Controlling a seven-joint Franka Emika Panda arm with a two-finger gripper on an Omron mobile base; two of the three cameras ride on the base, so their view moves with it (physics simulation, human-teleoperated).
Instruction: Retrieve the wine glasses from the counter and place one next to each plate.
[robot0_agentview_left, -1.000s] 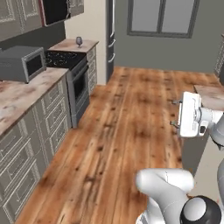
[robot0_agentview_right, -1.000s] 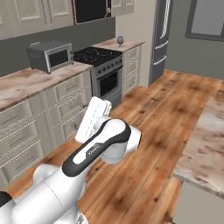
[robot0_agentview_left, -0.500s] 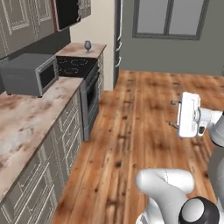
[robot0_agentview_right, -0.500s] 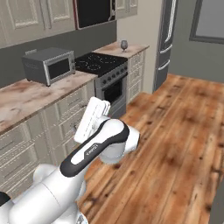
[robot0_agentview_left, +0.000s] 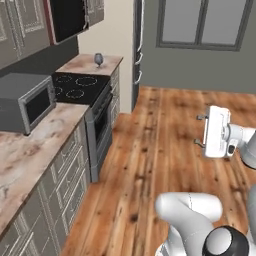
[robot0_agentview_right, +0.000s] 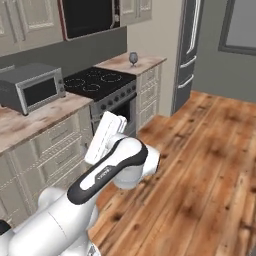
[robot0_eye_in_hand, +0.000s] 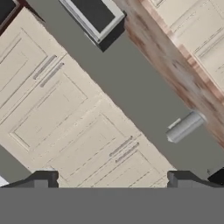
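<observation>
Rolling forward along the cabinets, the base has brought the stove and microwave (robot0_agentview_left: 26, 102) nearer, so it's the approach step: gripper (robot0_eye_in_hand: 112, 179) spread wide and empty, wine glass (robot0_agentview_left: 98, 59) on the far tabletop (robot0_agentview_left: 90, 65), more driving needed before reaching.

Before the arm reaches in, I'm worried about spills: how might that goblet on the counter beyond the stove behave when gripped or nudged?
The wine glass stands upright on the counter, bowl above a thin stem, so a sideways nudge would probably tip it. Its rounded bowl could roll once down. It looks small, likely light; the gripper seems open wide enough.
</observation>
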